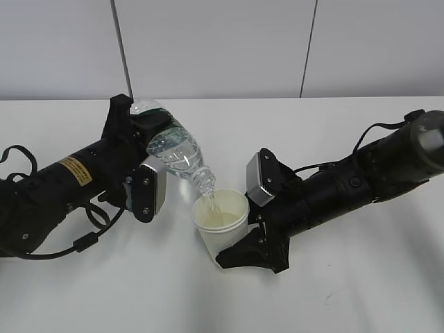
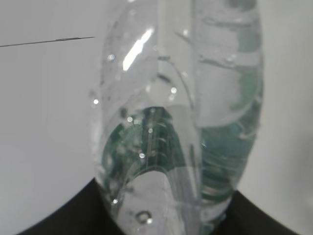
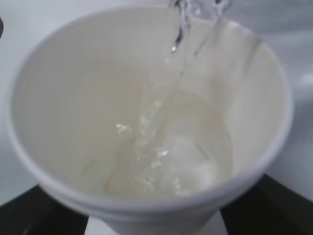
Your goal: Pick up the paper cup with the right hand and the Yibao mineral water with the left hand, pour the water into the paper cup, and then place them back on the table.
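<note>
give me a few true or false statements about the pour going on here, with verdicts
1. The Yibao mineral water is tilted with its mouth over the paper cup. True.
2. The paper cup is dry inside. False: water is streaming in and pooling at its bottom.
3. The left hand holds the bottle. True.
4. The bottle has its cap on. False: the mouth is open and water runs out of it.
5. The right hand holds the cup by its lower part. True.
6. The bottle stands upright on the table. False: it is held in the air, slanted down toward the cup.
</note>
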Robot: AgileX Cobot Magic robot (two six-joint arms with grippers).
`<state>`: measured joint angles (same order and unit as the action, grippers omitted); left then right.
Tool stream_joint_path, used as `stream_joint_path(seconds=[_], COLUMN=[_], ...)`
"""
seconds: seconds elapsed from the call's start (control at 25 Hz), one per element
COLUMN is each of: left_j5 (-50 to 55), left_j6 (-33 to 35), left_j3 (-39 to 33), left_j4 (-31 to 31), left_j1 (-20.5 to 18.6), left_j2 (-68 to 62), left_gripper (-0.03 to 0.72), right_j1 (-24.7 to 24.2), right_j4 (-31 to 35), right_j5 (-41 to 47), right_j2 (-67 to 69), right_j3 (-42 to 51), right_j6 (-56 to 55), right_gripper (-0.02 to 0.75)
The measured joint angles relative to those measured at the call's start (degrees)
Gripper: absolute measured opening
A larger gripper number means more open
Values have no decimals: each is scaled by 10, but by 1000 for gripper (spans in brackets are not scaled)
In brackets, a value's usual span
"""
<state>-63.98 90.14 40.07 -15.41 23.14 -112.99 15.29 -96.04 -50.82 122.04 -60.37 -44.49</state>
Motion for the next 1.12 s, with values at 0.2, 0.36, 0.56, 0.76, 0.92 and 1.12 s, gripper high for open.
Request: stream_joint_path(seconds=[0.2,0.36,0.56,0.76,0.92,1.12], left_j5=[0,0,-2,-4,-4,-4], left_j6=[0,0,0,-1,-82,-279], left_j3=[2,2,2,2,2,2], left_j4=[0,0,0,-1,-17,-19], left_j1=[0,0,0,0,1,13], left_j2=[0,0,0,0,0,0], left_gripper=[313,313,313,313,313,313], right_j1=[0,0,0,0,0,0], right_j4=[-1,-1,-1,0,26,49], right_j5=[0,1,1,2,2,3], right_j2=[0,0,0,0,0,0], right_j3=[0,0,0,0,0,0], right_j6=[0,0,0,1,22,58], right_gripper=[529,529,529,529,529,529])
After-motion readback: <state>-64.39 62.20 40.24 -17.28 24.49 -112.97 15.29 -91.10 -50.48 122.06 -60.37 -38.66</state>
